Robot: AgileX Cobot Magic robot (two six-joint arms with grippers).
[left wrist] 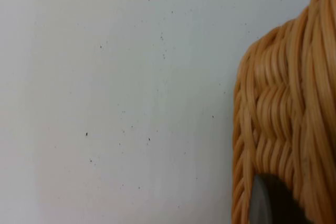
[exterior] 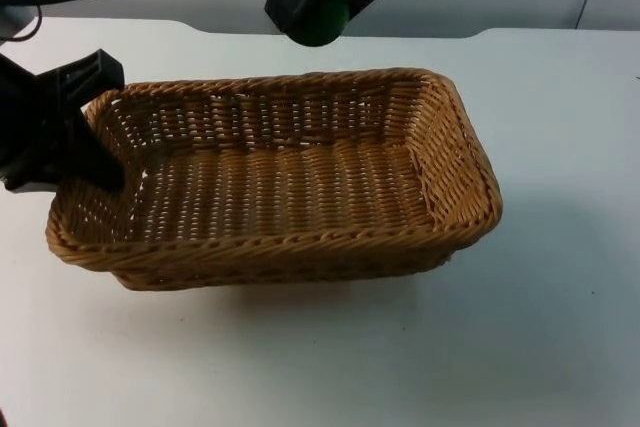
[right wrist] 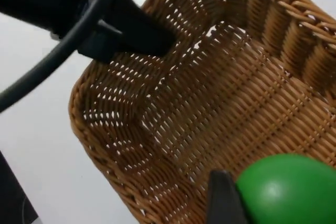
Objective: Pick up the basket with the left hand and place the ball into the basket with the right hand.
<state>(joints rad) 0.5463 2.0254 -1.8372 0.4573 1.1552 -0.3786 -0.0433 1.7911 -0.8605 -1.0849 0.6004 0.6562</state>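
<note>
Big woven basket in the middle of the white table, long side running from the left edge toward the right edge. Left gripper at the basket's left short end, jaws clamped on that rim, 1 black finger reaching inside the wall and the other fingertip pressed on the outside weave. Right gripper up over the basket's far long rim, near the table's far edge, jaws clamped on the green ball. Ball held in the air above the basket's inside, not touching it.
</note>
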